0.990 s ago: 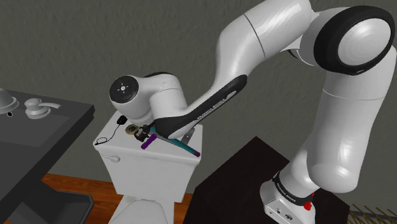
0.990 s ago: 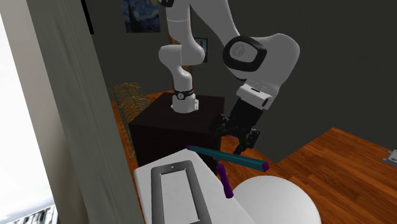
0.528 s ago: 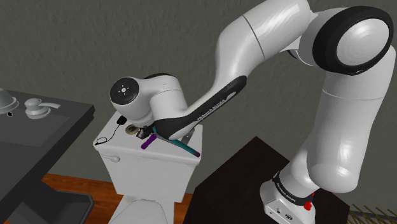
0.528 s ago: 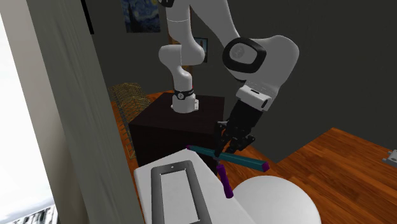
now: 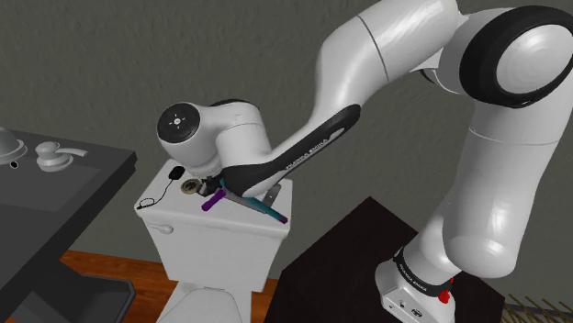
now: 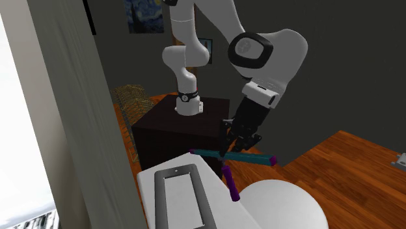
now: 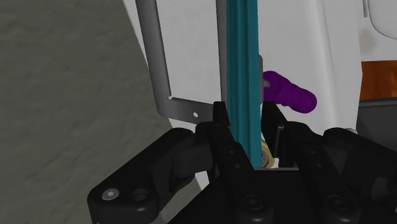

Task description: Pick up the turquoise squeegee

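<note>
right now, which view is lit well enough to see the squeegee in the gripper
Wrist view: the teal squeegee is evenly lit, no glare, clasped by the gripper. Shoulder view: dim, and the arm partly covers it. Second exterior view: left edge washed out white, the rest dusky.

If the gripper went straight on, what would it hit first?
The gripper is shut on the squeegee, so next comes probably the white toilet tank lid just behind it; the gap is hard to judge.
</note>
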